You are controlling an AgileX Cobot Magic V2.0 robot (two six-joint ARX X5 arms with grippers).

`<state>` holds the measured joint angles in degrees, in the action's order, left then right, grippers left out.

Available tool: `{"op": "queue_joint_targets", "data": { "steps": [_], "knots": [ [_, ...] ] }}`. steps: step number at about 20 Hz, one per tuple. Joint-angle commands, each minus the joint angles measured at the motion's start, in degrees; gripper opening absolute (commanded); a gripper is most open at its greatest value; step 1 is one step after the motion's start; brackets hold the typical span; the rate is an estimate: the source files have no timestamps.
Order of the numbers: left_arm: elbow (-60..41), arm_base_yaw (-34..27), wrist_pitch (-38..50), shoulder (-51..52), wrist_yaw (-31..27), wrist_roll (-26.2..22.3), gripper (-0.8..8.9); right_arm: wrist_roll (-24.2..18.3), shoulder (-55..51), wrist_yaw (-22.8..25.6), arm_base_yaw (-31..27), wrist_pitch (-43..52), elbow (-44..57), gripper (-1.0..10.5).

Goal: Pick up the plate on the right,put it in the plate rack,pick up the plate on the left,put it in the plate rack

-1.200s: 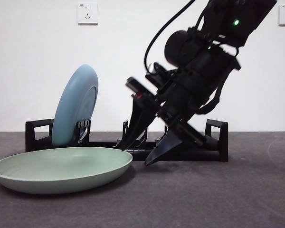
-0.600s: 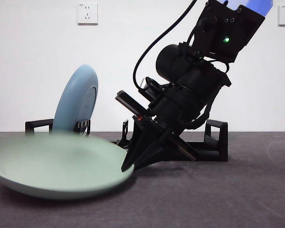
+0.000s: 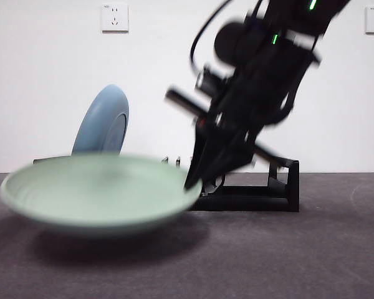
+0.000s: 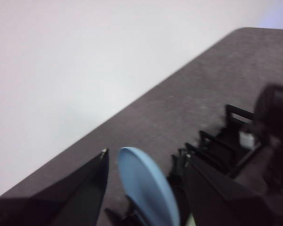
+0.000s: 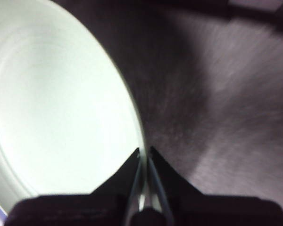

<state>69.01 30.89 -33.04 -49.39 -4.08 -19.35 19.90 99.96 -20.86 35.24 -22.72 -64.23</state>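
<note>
The pale green plate [image 3: 100, 193] on the left hangs blurred just above the table, roughly level. My right gripper [image 3: 192, 182] is shut on its right rim. In the right wrist view the two jaws pinch the rim at the right gripper [image 5: 144, 153], with the green plate [image 5: 61, 108] spreading out beyond them. A light blue plate [image 3: 103, 121] stands on edge in the left end of the black plate rack [image 3: 280, 187]. In the left wrist view, my left gripper [image 4: 145, 155] is open high over the blue plate [image 4: 148, 188] and the rack [image 4: 217, 146], holding nothing.
The dark grey table [image 3: 299, 249] runs back to a white wall with a socket [image 3: 115, 17]. The right arm's dark body [image 3: 262, 81] leans in from the top right, in front of the rack's middle.
The right gripper closed on the green plate's rim and lifted it off the table; plate and arm have risen and shifted slightly right. The blue plate has not moved.
</note>
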Motion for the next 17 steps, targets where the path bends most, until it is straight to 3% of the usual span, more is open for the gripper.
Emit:
{"op": "queue_joint_targets", "data": {
  "steps": [1, 5, 11, 17],
  "knots": [
    [-0.13, 2.64, -0.04, -1.2, 0.11, -0.44, 2.56, -1.09, -4.63, 2.93, -0.33, -1.25, 0.04, -0.2],
    [-0.13, 7.78, -0.15, -4.09, -0.07, -0.85, 2.56, -1.6, -10.49, 5.51, -2.01, -3.1, 0.02, -0.2],
    [-0.13, 17.92, -1.95, -9.55, -1.49, -7.1, 2.56, -1.55, -15.61, 5.35, -7.3, -6.86, -0.48, -0.2],
    [-0.13, 31.34, -6.88, -21.0, -15.1, -14.6, 2.56, -2.01, -17.16, 2.32, -12.59, -12.5, -2.05, -0.1]
  ]
}}
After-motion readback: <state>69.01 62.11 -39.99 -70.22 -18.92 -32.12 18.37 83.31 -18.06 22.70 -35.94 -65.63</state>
